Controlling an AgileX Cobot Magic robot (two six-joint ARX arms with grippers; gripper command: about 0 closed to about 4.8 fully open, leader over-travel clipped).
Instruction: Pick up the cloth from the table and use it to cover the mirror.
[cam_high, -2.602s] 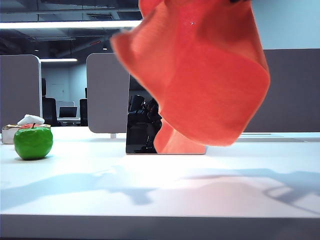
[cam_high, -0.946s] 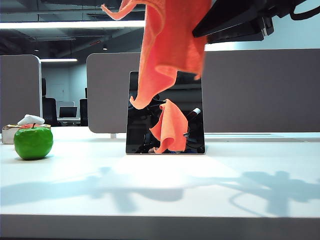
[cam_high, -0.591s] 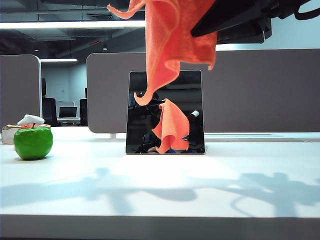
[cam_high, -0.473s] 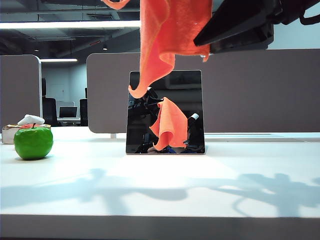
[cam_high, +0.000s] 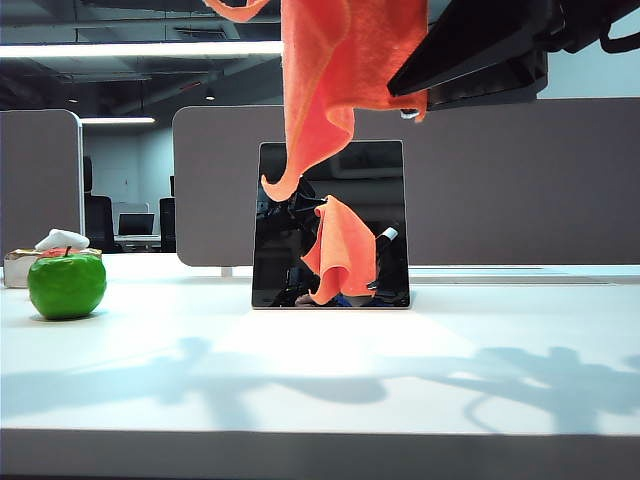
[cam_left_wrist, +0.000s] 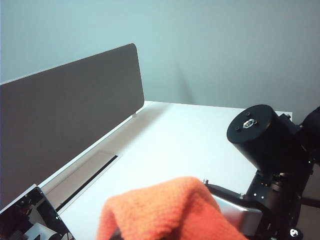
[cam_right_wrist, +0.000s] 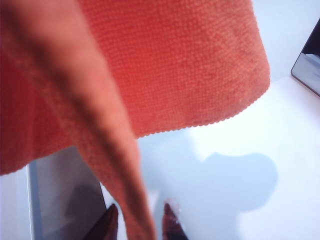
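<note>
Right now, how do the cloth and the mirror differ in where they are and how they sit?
The cloth hangs in the air, bunched into folds, while the mirror stands upright on the table.
The cloth is bright orange and fuzzy; the mirror is dark, flat and reflective.
The cloth is pinched between the left gripper's fingers, with the right gripper open at another corner; the mirror is untouched and still uncovered.
Both sit mid-table, the cloth's tip overlapping the mirror's top.

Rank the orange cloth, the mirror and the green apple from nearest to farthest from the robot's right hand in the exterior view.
From the right hand, top right:
1. Cloth, between its open fingers.
2. Mirror, just below.
3. Green apple, far left on the table.
</note>
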